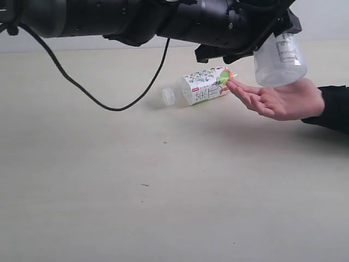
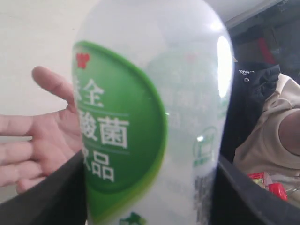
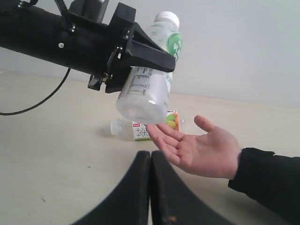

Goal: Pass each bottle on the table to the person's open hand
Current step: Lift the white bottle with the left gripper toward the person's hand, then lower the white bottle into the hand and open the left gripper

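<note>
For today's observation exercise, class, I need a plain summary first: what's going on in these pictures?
The left gripper holds a white bottle with a green label, base down, just above a person's open hand. The jaws are clamped on it, so it is not yet handed over. A second bottle with a colourful label lies on its side on the table by the fingertips. The right gripper is shut, empty, and hangs back.
</note>
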`<state>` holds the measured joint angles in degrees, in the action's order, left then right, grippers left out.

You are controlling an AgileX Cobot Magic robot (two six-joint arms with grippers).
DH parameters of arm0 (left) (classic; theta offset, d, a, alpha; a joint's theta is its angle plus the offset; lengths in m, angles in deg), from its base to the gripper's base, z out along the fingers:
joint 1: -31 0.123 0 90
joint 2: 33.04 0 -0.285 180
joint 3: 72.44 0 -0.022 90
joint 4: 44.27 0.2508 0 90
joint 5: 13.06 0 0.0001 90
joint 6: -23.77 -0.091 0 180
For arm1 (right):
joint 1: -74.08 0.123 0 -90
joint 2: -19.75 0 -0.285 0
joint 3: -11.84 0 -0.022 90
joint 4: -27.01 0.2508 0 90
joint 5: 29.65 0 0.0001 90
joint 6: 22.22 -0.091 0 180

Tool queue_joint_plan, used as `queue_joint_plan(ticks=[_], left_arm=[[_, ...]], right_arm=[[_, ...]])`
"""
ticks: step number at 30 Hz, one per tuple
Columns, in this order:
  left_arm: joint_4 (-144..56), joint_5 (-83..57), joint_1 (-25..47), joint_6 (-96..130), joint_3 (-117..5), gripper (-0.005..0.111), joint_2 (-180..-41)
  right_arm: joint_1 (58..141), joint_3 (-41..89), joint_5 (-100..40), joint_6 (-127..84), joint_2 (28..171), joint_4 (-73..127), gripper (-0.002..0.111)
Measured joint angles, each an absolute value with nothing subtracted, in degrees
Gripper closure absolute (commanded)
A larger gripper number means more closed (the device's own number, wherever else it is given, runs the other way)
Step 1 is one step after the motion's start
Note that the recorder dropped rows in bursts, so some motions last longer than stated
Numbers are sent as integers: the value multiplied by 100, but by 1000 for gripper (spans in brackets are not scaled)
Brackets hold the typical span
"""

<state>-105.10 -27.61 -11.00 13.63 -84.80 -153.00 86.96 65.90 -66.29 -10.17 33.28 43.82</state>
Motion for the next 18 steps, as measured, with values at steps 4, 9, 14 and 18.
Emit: queue_joint_plan(ticks=[4, 9, 14, 18], left_arm=[[-9705, -2859, -1125, 1830, -8825, 107, -15468], [-7806, -3100, -1125, 3088, -9150, 107, -15504], [-5348, -4015, -1114, 5559, -9499, 107, -15517], [-3511, -4860, -1238, 7198, -9750, 107, -15678]], right_arm=[[8696, 6590, -6629, -1017, 3328, 4382, 108], [8696, 6590, -6629, -1017, 3328, 4382, 108], [8696, 6590, -6629, -1017, 3328, 4382, 108], [8696, 6590, -6629, -1017, 3328, 4382, 108]])
